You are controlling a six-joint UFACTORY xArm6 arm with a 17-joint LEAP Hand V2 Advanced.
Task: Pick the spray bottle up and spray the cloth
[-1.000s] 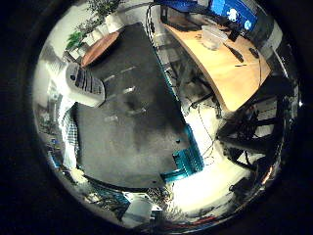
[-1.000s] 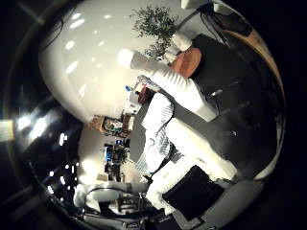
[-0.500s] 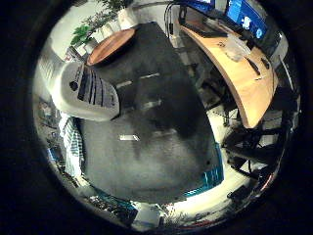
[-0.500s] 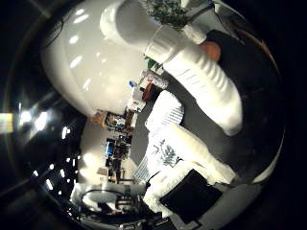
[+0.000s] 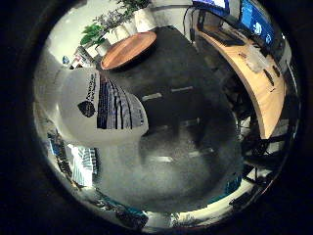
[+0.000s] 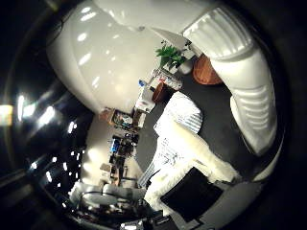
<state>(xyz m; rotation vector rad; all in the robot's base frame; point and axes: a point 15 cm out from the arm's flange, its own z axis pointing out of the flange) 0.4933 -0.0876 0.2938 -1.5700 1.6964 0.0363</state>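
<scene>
The white spray bottle (image 5: 98,103), with a dark printed label, fills much of the right little finger side palm view and stands on a dark table mat (image 5: 176,127), close to the palm. In the right thumb side palm view its white body (image 6: 240,67) is large and very near. The striped white and blue cloth (image 6: 182,113) lies on the mat beside the bottle, and it also shows in the little finger side view (image 5: 83,164). Part of my hand (image 6: 187,190) shows as white and black parts at the view's edge.
A round wooden tray (image 5: 127,49) lies at the mat's far end, with potted plants (image 5: 98,32) behind it. A curved wooden desk (image 5: 262,86) with monitors (image 5: 243,14) stands beside the table. Cluttered shelves (image 6: 123,144) are across the room.
The bottle has grown much larger in both views over the last second: the palm has moved closer to it. The bottle and cloth themselves have not visibly moved.
</scene>
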